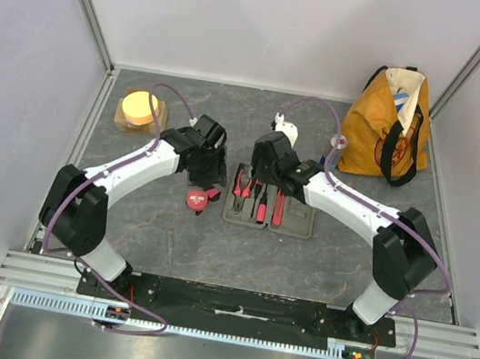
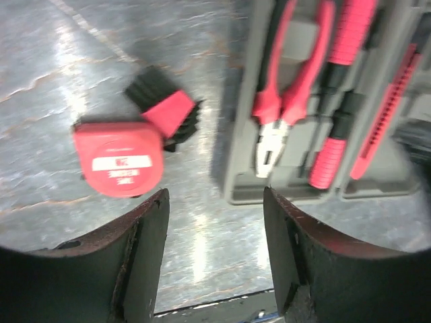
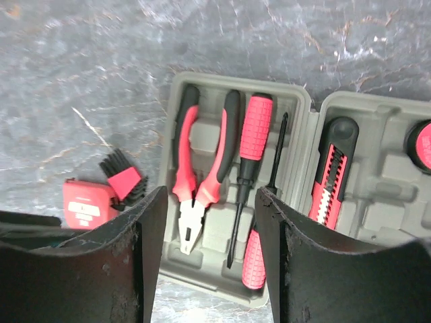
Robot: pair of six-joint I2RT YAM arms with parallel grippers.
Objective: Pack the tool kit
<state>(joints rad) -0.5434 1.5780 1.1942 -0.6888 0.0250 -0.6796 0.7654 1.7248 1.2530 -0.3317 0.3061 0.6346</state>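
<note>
The grey tool kit case (image 1: 297,221) lies open on the table between my two arms. In the right wrist view its left half (image 3: 229,79) holds red-and-black pliers (image 3: 199,168) and two screwdrivers (image 3: 254,134). A red cutter (image 3: 330,175) sits in the right half. A red tape measure (image 2: 118,158) and a small black-and-red ribbed piece (image 2: 168,108) lie on the table left of the case. My left gripper (image 2: 215,202) hangs open over bare table between tape measure and case. My right gripper (image 3: 210,195) is open above the pliers, holding nothing.
An orange tote bag (image 1: 388,121) stands at the back right. A yellow round object in a clear wrapper (image 1: 141,110) sits at the back left, and a small white object (image 1: 285,130) lies behind the case. Grey walls enclose the table on three sides.
</note>
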